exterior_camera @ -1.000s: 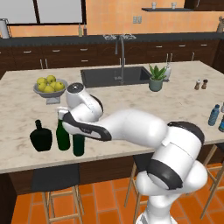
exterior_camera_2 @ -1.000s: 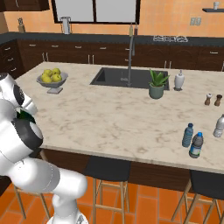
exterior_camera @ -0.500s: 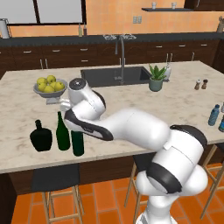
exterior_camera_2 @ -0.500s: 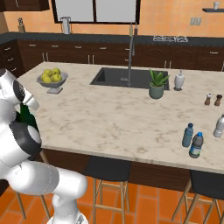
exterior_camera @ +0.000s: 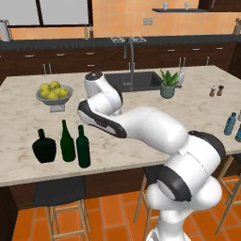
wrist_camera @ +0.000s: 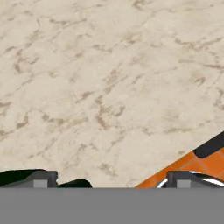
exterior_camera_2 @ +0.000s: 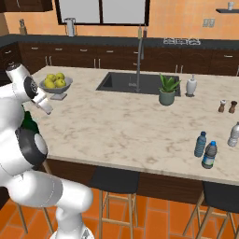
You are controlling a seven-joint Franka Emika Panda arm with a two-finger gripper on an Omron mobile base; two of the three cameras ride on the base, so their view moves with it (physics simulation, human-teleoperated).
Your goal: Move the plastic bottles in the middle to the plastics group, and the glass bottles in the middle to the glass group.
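Marble counter (exterior_camera: pixel 28 117) spanning the island, sink (exterior_camera: pixel 136 81) at the far side. Fruit bowl (exterior_camera: pixel 54 94) behind three dark bottles at the left front edge: squat black bottle (exterior_camera: pixel 44 148), green bottle (exterior_camera: pixel 67 141), second green bottle (exterior_camera: pixel 83 147) just beside it, upright, released. Gripper (wrist_camera: pixel 109 180) spread wide, grasping nothing, above bare marble. Small blue plastic bottles (exterior_camera_2: pixel 205 150) clustered at the right edge.

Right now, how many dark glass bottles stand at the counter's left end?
3: squat black bottle outermost, green bottle beside it, second green bottle nearest the arm. None looks hidden.
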